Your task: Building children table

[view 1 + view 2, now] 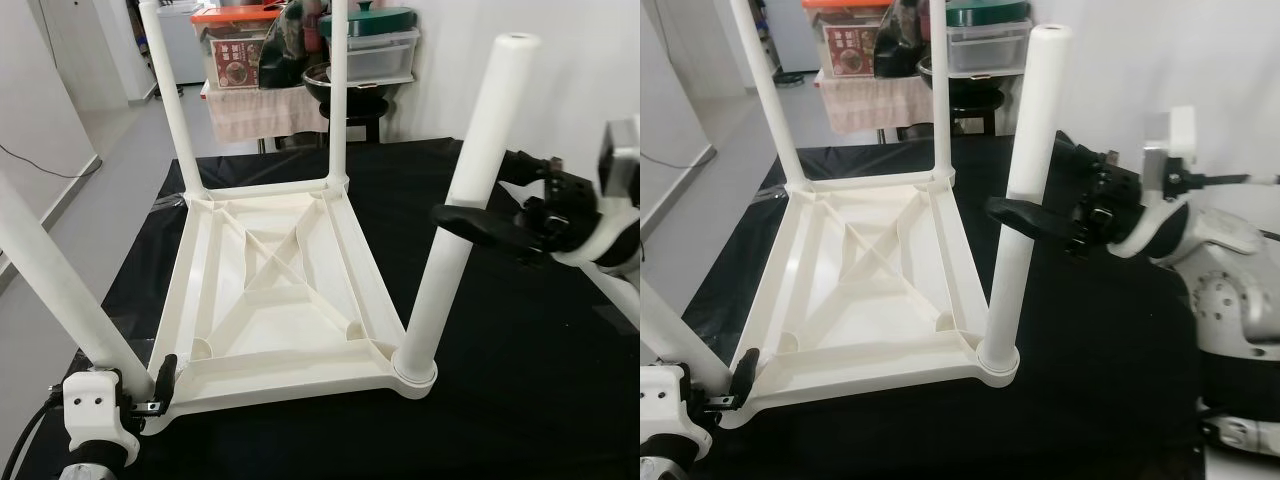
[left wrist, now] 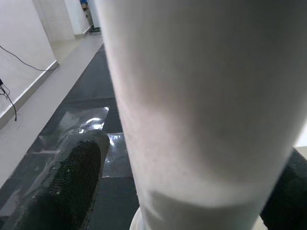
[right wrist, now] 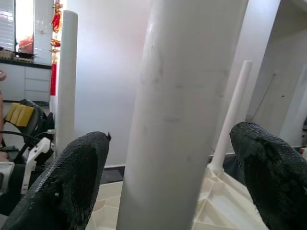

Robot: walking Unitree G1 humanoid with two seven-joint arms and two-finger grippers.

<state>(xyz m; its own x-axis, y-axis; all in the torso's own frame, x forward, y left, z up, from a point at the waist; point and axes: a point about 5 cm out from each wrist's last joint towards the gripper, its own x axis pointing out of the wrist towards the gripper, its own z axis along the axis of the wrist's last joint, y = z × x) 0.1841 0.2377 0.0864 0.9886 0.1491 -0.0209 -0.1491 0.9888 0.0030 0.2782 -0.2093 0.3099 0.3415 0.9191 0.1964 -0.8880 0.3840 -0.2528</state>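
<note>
The left gripper (image 1: 160, 385) has a blocky white plastic wrist housing with small dark screw holes, a thin black cable trailing from it, and black rubbery fingers (image 2: 67, 184) with a dotted texture. The right gripper (image 1: 1025, 218) is black, jointed to a glossy white-and-silver rounded forearm carrying a white box.

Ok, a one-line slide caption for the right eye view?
Right gripper around the near-right leg of the upturned white table on a black cloth.
</note>
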